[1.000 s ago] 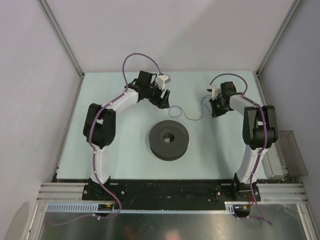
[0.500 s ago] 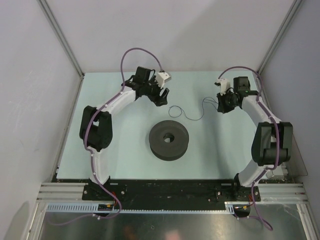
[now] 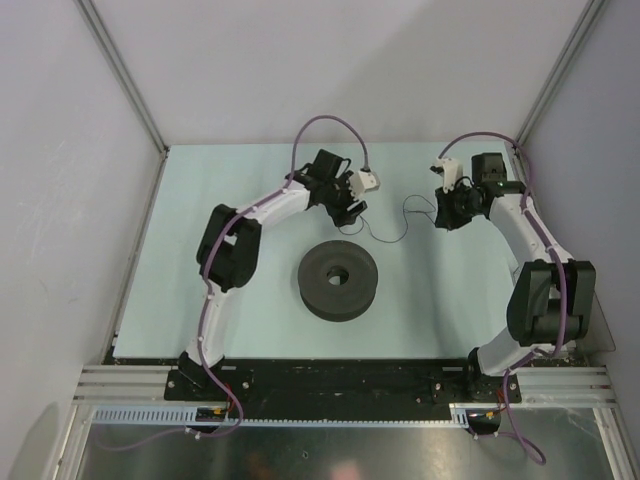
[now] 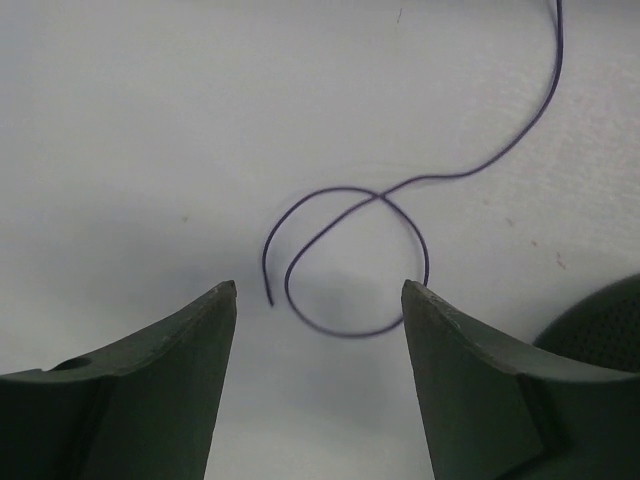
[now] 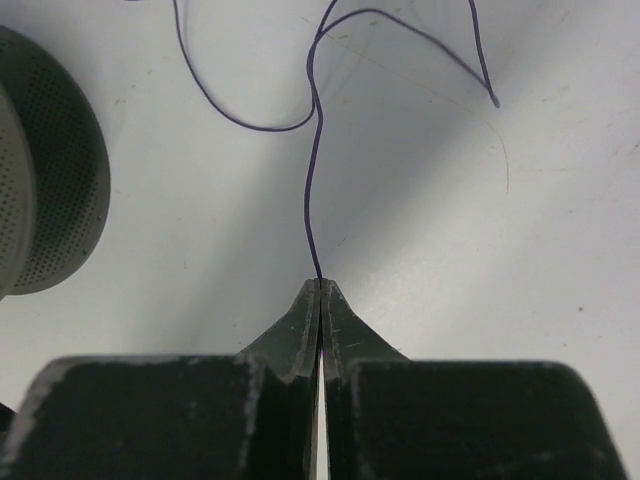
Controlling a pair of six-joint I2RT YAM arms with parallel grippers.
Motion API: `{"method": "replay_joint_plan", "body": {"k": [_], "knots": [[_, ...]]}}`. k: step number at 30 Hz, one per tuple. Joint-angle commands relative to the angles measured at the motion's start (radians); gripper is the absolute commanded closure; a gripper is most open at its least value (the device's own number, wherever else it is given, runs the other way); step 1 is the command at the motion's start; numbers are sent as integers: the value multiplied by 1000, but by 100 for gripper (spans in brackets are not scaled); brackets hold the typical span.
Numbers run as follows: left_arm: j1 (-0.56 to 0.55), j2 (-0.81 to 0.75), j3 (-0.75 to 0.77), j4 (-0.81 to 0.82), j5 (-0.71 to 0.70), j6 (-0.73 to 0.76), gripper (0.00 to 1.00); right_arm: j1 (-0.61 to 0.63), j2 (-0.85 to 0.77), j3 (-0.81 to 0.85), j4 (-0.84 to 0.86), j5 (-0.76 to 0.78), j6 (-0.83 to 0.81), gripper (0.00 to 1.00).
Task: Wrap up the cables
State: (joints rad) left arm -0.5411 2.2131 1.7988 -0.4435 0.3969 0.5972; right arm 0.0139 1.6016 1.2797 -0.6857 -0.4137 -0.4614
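The cable (image 3: 385, 236) is a very thin dark wire curling on the pale table between the two grippers. In the left wrist view its end forms a small loop (image 4: 345, 262) just ahead of my open left gripper (image 4: 318, 300); the loop lies on the table, untouched. My left gripper (image 3: 350, 213) hovers over that end. My right gripper (image 3: 440, 213) is shut on the cable's other part; the wire (image 5: 312, 180) runs straight out from the closed fingertips (image 5: 321, 285).
A round dark grey spool (image 3: 337, 279) with a centre hole lies flat in the table's middle, near side of the cable. Its edge shows in the left wrist view (image 4: 600, 320) and right wrist view (image 5: 50, 170). Walls enclose the table at back and sides.
My left arm has swung right and now has its open gripper over the cable's looped end. My right gripper rose with the cable and is still moving.
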Motion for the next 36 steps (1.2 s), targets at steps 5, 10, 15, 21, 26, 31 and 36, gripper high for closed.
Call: {"method": "replay_joint_plan", "body": {"k": [5, 10, 15, 21, 26, 31, 36], "knots": [[-8, 121, 129, 5, -31, 22, 30, 3, -103, 13, -36, -65, -4, 100], [-11, 132, 143, 4, -72, 16, 55, -4, -165, 12, -16, -62, 2, 100], [11, 77, 124, 4, -139, 14, 97, -74, -263, 13, 12, -11, -30, 100], [115, -68, 59, 2, -190, -38, 100, -150, -370, 12, 82, 165, -96, 100], [241, -186, -41, -3, -248, -65, 100, -215, -441, 12, 177, 317, -138, 100], [376, -303, -153, -9, -273, -75, 100, -289, -499, 13, 251, 393, -179, 100], [502, -390, -249, -18, -249, -77, 100, -339, -536, 13, 266, 401, -217, 100]]}}
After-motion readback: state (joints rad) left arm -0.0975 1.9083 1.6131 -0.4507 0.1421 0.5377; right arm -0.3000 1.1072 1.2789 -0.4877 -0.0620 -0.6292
